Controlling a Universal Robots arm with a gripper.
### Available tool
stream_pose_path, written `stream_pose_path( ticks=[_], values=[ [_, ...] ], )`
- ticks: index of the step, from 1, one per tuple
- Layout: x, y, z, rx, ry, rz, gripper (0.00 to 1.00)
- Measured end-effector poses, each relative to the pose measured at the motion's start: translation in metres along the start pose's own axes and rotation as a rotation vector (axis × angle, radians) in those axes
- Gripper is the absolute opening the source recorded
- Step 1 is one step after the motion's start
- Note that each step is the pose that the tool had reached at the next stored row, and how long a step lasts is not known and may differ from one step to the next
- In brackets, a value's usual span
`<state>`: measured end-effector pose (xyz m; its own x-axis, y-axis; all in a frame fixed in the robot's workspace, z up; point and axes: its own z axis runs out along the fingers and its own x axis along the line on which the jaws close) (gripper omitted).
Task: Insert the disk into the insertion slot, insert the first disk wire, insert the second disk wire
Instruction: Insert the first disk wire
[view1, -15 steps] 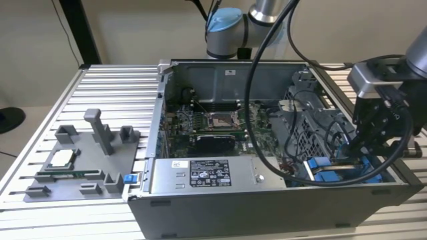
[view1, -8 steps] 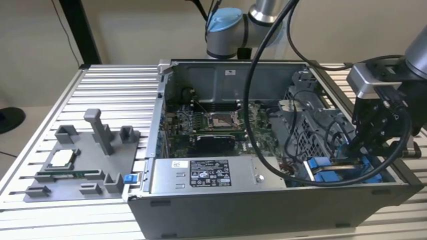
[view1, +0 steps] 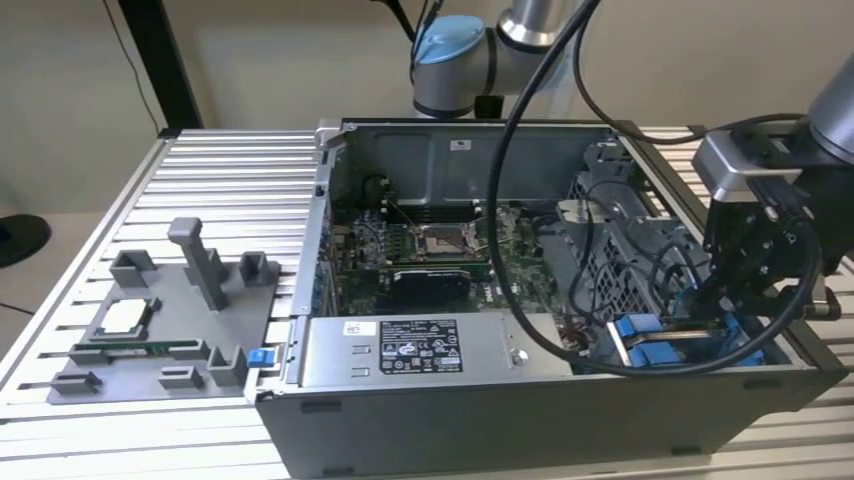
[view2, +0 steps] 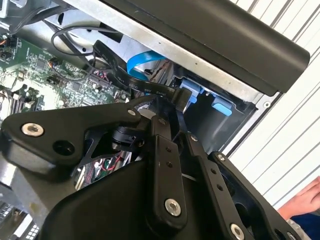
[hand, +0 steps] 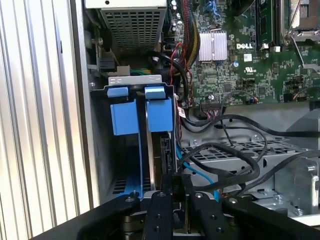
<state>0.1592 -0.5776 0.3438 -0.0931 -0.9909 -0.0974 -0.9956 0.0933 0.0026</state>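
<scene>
An open grey computer case (view1: 534, 420) lies on a slatted metal bench (view1: 227, 190), its green motherboard (view1: 427, 255) exposed. Along its near wall sits a grey box (view1: 400, 350) with a black-and-white sticker. Beside the case, at the exterior view's left, a grey tray (view1: 134, 385) of pegs and holders rests on the bench — a green circuit strip (view1: 134, 348) lies in it. In the first wrist view black cables (hand: 225, 150) loop near a silver heat sink (hand: 212, 44). A person's hand (view2: 302, 200) shows in the second wrist view.

Robot lab: aluminium-profile bench (view1: 227, 170), open computer (view1: 534, 420).
</scene>
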Motion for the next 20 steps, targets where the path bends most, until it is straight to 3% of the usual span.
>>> stream_pose_path(
  ticks=[20],
  values=[
    [0.0023, -0.0002, 0.0004, -0.0042, 0.0004, 0.000, 0.00]
  ],
)
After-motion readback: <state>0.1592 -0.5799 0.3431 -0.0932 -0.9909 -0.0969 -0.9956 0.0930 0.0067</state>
